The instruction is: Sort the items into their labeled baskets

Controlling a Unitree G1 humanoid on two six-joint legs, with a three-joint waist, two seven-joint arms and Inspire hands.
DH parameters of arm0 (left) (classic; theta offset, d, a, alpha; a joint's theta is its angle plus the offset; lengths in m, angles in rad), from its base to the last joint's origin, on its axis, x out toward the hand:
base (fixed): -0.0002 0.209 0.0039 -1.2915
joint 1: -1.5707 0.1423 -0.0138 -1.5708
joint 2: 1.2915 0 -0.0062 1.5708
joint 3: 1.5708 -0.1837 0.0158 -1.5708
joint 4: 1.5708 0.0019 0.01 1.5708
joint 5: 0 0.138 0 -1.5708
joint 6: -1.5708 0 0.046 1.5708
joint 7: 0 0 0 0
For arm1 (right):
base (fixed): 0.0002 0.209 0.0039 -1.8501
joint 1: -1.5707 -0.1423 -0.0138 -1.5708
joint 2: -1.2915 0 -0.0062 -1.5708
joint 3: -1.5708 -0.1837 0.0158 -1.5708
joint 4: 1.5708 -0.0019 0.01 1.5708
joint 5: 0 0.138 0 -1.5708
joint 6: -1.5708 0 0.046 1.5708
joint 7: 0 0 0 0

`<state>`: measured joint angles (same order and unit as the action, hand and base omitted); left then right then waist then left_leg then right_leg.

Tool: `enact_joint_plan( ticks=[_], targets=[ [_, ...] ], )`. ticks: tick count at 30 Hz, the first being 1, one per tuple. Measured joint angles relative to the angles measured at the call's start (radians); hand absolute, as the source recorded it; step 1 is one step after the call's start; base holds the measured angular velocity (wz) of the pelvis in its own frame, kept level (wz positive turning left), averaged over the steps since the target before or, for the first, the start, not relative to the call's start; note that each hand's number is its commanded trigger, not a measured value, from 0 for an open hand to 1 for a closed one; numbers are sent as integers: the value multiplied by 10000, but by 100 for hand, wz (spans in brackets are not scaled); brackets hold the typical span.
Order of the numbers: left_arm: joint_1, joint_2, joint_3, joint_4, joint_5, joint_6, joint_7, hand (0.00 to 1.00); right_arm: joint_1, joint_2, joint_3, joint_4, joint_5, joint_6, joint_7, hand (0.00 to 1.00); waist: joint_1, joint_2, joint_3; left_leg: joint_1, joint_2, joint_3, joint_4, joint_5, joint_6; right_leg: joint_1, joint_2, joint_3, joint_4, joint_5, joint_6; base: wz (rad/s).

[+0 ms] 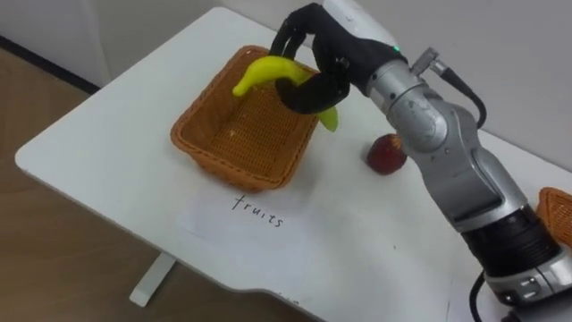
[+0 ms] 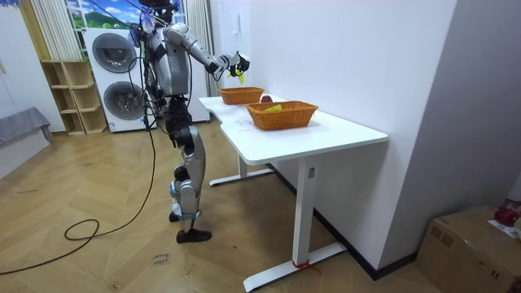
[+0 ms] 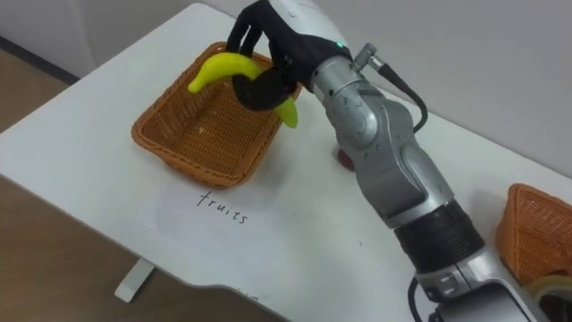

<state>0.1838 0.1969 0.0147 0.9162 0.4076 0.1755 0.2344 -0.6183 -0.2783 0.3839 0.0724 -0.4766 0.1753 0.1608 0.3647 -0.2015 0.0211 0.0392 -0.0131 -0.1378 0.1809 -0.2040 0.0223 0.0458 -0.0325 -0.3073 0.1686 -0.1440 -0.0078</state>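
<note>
Left eye view: right hand [image 1: 332, 46] grips banana [image 1: 261, 70] above basket [image 1: 201, 148] (label [image 1: 257, 211]: "fruits").

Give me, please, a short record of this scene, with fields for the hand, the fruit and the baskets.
right hand: fingers curled round the banana
banana: yellow, held above the far rim of the fruit basket
fruit basket: wicker, on the white table, looks empty inside
red fruit: on the table, right of the fruit basket, apart from it
second basket: wicker, at the view's right edge, partly in view
</note>
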Motion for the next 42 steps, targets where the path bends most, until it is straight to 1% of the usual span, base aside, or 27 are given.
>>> enact_joint_plan(
  ticks=[4,6,8,9,12,14,16,21,22,25,31,32,33,34,35,36,42],
  targets=[
    [106,43,-4,-55,178,41,-8,0,-148,12,326,272,-14,1,-62,100,62,-1,6,-17,-27,5,-95,0,5,-45,5,4,22,1,-2,0],
    [103,56,-8,-55,184,79,-7,0,-157,41,357,445,-17,11,-62,100,190,3,8,-21,-10,-1,-102,2,0,-48,22,0,22,1,-2,0],
    [94,49,-23,-55,183,86,-6,0,-188,140,377,553,5,-3,-63,100,244,5,10,-16,1,-2,-108,6,-6,-49,33,-4,20,1,-2,0],
    [69,44,-52,-41,183,85,-4,0,-290,273,422,799,5,-7,-69,100,255,5,10,-13,3,-10,-106,8,-8,-46,36,-37,15,0,-3,0],
    [-38,-1,-99,73,183,85,-4,0,-391,444,683,1242,-2,-7,-84,100,281,1,9,-15,-3,-38,-89,14,-3,-31,15,-172,13,0,-2,5],
    [-45,-18,-99,73,183,85,-5,0,-392,532,694,1337,-1,-16,-83,100,295,1,9,-21,-9,-44,-101,16,1,-31,4,-221,13,0,-1,6],
    [-59,-18,-97,109,183,85,-5,0,-394,533,694,1370,-1,-21,-85,100,326,0,9,-21,-8,-62,-115,19,6,-26,2,-248,12,-1,-1,5],
    [-339,-23,-92,609,175,91,-12,0,-404,535,775,1650,-7,-27,-179,100,524,-10,10,-10,-9,-62,-112,21,9,-7,-19,-225,7,-28,43,1],
    [-359,-21,-93,645,173,91,-12,0,-411,546,785,1679,-23,-27,-184,100,529,-10,11,-10,-10,-62,-111,22,10,1,-21,-214,4,-36,53,4],
    [-373,-12,-92,710,169,92,-31,0,-499,780,896,1917,-392,-25,-269,100,516,-18,16,11,-7,-82,-111,22,11,45,-29,-185,-7,-72,75,2],
    [-382,-13,-94,711,170,91,-93,0,-499,848,973,1918,-700,-23,-270,100,517,-18,18,0,-14,-127,-115,20,7,44,-14,-197,-2,-72,74,0],
    [-385,-14,-96,711,170,84,-93,0,-498,852,973,1918,-702,-23,-270,96,517,-18,18,-1,-13,-126,-117,19,6,44,-11,-200,-1,-72,74,0],
    [-386,-13,-97,710,170,77,-92,0,-498,853,983,1919,-698,-23,-270,81,532,-18,18,1,-11,-125,-115,19,6,43,-8,-213,2,-72,74,0],
    [-386,-13,-103,710,170,75,-92,0,-499,852,1002,1922,-697,-23,-270,54,532,-18,17,4,-11,-125,-114,19,6,43,-8,-221,5,-72,73,0],
    [-386,-13,-146,703,174,71,-92,0,-498,852,1062,1926,-705,-24,-269,15,529,-19,18,8,-12,-124,-112,19,6,43,-7,-226,7,-72,73,0],
    [-385,-8,-203,677,178,71,-91,0,-491,856,1095,1926,-723,-26,-269,0,529,-22,19,8,-14,-124,-112,19,6,43,-8,-226,5,-71,72,0],
    [-391,6,-459,421,180,56,-74,0,-491,910,1128,1927,-720,-32,-265,0,526,-28,16,7,-12,-127,-127,19,6,41,-5,-247,-4,-71,73,0]
  ],
)
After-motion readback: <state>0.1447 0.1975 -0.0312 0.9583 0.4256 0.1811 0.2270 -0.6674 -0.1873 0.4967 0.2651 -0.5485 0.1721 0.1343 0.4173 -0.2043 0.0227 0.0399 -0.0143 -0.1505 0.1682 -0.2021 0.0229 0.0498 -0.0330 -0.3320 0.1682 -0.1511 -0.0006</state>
